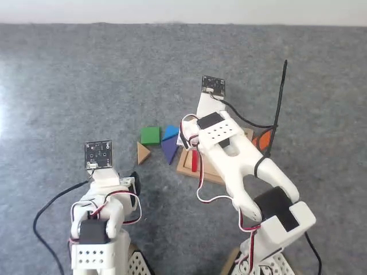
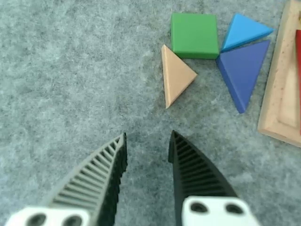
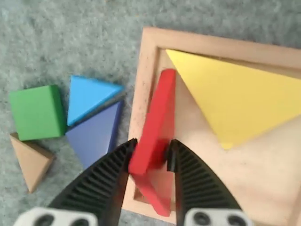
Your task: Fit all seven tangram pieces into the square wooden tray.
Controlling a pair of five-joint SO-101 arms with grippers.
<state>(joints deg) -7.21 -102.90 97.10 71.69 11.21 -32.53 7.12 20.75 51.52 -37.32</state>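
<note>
Pinches the red piece (image 3: pixel 157 117) with the right gripper (image 3: pixel 153 141), tilted just inside the tray (image 3: pixel 141 70) rim. Holds the left gripper (image 2: pixel 148 135) partly open, empty, well apart from the tray.

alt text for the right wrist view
The right gripper pinches a red piece tilted on edge in the wooden tray, beside a flat yellow triangle. A green square, light blue triangle, dark blue triangle and tan triangle lie outside it on grey carpet.
</note>
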